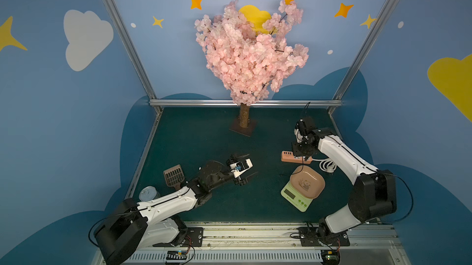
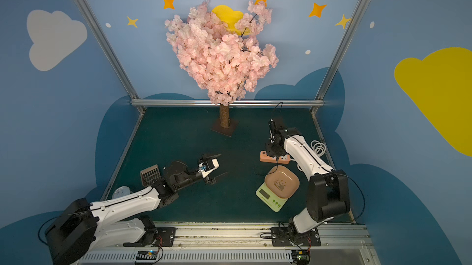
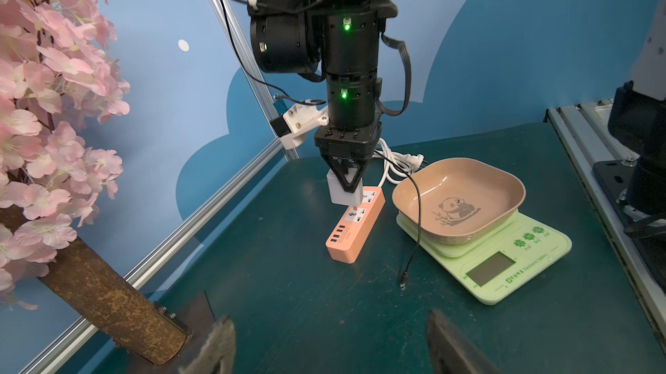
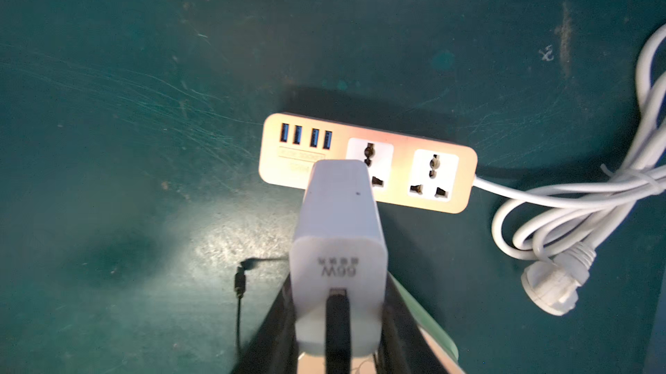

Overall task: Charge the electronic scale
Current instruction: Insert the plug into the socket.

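The electronic scale is seen in both top views on the near right part of the green table; its tan tray, marked with a panda, is seated on top, and its grey display is turned toward the near left. Just beyond it, the orange power strip is laid across the table, with its white cord coiled to the right.

The right gripper is pointed straight down over the strip; its fingers are pressed onto a white charger, which is held upright with its prongs at the strip's socket face. Whether the prongs are seated in a socket cannot be told. A black cable is plugged into the charger's top and is draped over the tray's rim; its free end is left lying on the table just left of the scale, unconnected to it.

The left gripper is held above the table left of centre, well apart from the scale; its fingers are spread wide and nothing is gripped between them. A brown slotted scoop and a tin can are found at the near left edge; a pink blossom tree is stood at the far middle.
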{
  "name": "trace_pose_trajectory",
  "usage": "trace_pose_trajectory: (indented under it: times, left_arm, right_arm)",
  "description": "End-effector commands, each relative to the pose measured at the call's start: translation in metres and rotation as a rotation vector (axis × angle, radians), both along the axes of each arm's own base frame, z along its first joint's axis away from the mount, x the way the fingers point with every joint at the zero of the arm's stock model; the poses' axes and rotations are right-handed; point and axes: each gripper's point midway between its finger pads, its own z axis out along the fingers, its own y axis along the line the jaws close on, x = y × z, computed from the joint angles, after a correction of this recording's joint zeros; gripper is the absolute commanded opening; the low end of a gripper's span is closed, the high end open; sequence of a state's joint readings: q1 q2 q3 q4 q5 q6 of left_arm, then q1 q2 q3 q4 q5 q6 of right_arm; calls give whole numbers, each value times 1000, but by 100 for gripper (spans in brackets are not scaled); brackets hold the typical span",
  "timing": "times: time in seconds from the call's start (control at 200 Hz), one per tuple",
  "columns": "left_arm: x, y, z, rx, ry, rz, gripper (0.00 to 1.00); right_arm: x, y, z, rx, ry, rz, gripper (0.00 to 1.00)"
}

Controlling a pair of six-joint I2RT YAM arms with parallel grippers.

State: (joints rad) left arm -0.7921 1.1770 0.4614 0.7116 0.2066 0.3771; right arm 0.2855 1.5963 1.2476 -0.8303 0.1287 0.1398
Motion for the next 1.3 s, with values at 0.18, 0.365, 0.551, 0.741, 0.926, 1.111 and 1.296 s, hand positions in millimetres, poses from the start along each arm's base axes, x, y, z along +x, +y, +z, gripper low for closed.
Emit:
trace_pose_trajectory:
  times: [0.18,0.365,0.551,0.741,0.926,1.111,1.296]
  left_arm:
    - [-11,-1,-1,-22,-6,-52,82]
    - [-13,-1,-2,-20,-7,-61,82]
    - [-13,-2,-2,-18,-10,-63,82]
    - [-13,-1,-1,-19,-13,-61,82]
    - [-15,0,0,-21,-14,-65,82]
    - [-15,1,0,-19,-17,-63,82]
    - [-14,1,-1,-14,-20,-60,83]
  right_arm:
    - [9,-16,-22,40,40,-8,6]
    - [12,-20,-22,83,36,-40,7]
    - [15,-18,-21,128,23,-65,8]
    - [18,-17,-25,151,28,-80,7]
    - [18,-20,-31,143,33,-86,8]
    - [19,-19,-34,146,41,-81,8]
    - [12,-22,-32,117,58,-66,8]
